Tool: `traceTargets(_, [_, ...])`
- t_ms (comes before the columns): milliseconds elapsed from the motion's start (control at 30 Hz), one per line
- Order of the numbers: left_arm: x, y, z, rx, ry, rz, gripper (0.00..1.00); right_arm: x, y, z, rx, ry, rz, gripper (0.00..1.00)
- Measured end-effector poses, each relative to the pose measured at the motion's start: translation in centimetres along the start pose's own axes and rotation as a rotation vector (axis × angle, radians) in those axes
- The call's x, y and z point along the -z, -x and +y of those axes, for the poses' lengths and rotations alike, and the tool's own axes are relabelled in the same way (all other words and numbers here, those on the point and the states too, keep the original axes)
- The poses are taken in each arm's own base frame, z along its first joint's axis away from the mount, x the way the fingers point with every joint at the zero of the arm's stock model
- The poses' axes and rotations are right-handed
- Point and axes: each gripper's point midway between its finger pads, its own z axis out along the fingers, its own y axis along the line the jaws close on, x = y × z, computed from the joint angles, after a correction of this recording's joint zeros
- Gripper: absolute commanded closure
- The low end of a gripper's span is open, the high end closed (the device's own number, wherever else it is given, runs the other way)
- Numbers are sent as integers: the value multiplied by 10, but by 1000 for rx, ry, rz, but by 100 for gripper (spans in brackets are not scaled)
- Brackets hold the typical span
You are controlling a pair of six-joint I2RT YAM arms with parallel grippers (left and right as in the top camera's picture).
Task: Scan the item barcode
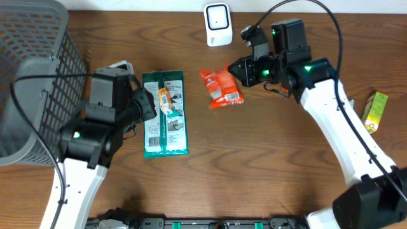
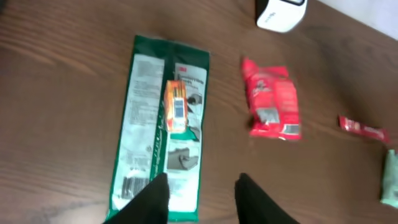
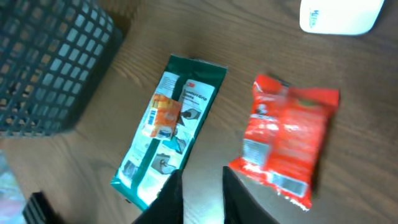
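Observation:
A long green packet point(image 1: 165, 121) lies flat on the table with a small orange item point(image 1: 164, 100) on top of it. To its right lies a red snack bag point(image 1: 222, 88), its barcode patch showing in the right wrist view point(image 3: 256, 149). The white scanner point(image 1: 217, 24) stands at the back edge. My left gripper point(image 1: 147, 105) hovers at the green packet's left edge, open and empty point(image 2: 202, 183). My right gripper point(image 1: 236, 69) hangs at the red bag's upper right. Its jaws stand narrowly open point(image 3: 203, 177) with only bare table between them.
A dark mesh basket point(image 1: 32, 70) fills the far left. A yellow-green box point(image 1: 375, 111) lies at the right edge. A thin red sachet point(image 2: 364, 129) lies on the table beyond the red bag.

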Motion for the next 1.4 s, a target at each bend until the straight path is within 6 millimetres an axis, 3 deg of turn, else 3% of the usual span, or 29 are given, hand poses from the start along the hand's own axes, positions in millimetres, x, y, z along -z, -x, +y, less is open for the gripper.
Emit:
traceTargets(167, [-1, -13, 5, -7, 18, 57, 53, 1, -17, -13, -44, -77, 63, 45])
traceTargets(333, [-16, -18, 8, -12, 42, 108, 53, -14, -27, -31, -11, -162, 108, 42])
traceTargets(433, [-31, -21, 10, -12, 57, 146, 67, -31, -33, -42, -24, -174, 134, 43])
traceTargets(567, [-64, -8, -15, -45, -20, 124, 88, -60, -43, -65, -64, -178, 172, 44])
traceTargets(600, [-72, -6, -23, -57, -49, 119, 89, -66, -47, -70, -77, -173, 183, 44])
traceTargets(700, [-104, -2, -53, -97, -144, 110, 90, -76, -51, -87, -140, -139, 193, 43])
traceTargets(833, [-155, -7, -95, -152, -265, 101, 90, -67, -40, -114, -224, -78, 139, 42])
traceTargets(933, [-191, -18, -120, -186, -335, 92, 90, -61, -35, -135, -279, -29, 103, 42])
traceTargets(1033, [-223, -33, -140, -212, -391, 86, 90, -70, -45, -150, -318, 4, 122, 42])
traceTargets(1133, [-250, -51, -147, -211, -411, 104, 90, -85, -61, -156, -333, 33, 165, 42])
traceTargets(1233, [-271, -70, -140, -190, -390, 149, 90, -94, -71, -155, -322, 53, 195, 42])
traceTargets(1400, [-275, -92, -129, -172, -368, 249, 89, -96, -73, -151, -296, 72, 201, 42])
